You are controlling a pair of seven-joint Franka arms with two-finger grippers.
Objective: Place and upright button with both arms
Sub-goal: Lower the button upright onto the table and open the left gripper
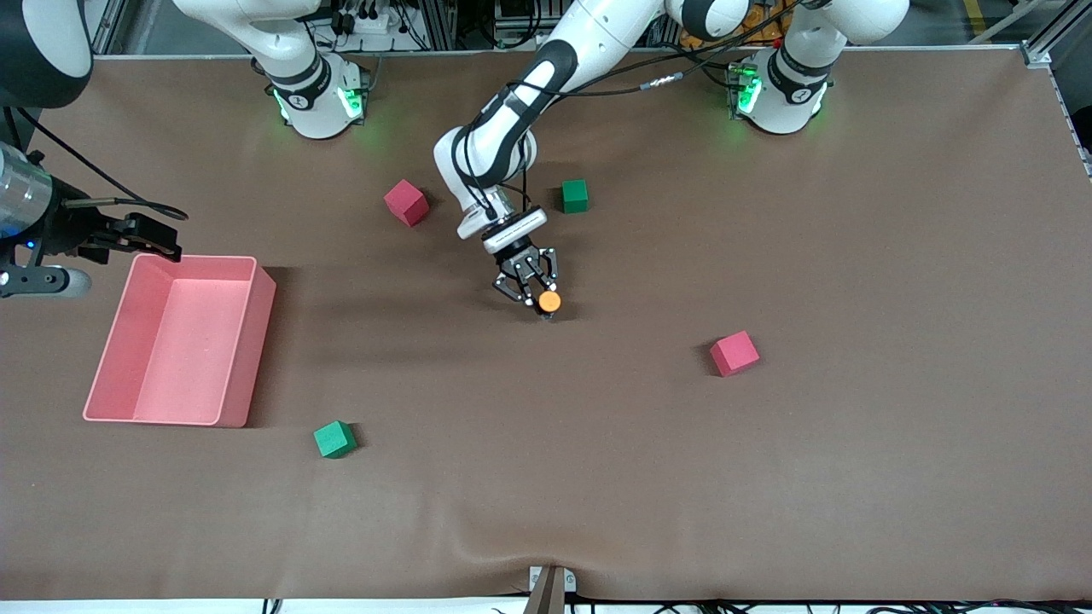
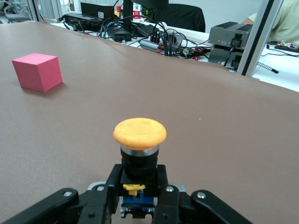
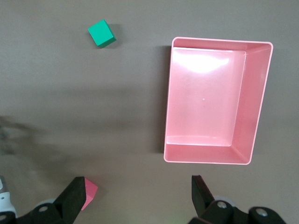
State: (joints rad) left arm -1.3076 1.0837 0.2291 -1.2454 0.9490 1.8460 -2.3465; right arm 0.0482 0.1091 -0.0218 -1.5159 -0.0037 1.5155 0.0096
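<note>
Nearest the camera sits a green cube (image 1: 333, 439). We find the left gripper (image 1: 535, 294) pinching the button (image 1: 549, 301) mid-table — placement underway; release next. Right gripper (image 1: 136, 236) waits, spread, beside the pink bin (image 1: 247, 358).

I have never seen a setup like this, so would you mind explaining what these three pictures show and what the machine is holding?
Two white robot arms stand at a brown table. The wide picture looks down from a high camera facing them; the other two come from cameras on each arm's wrist.

The left arm reaches to the middle of the table. Its tool is shut on the button, a small push-button with an orange cap, shown upright and close up in the left wrist picture.

The right arm waits with its tool open above the pink bin, which its wrist picture sees from above.

Four foam cubes also lie on the table: two red and two green.
</note>
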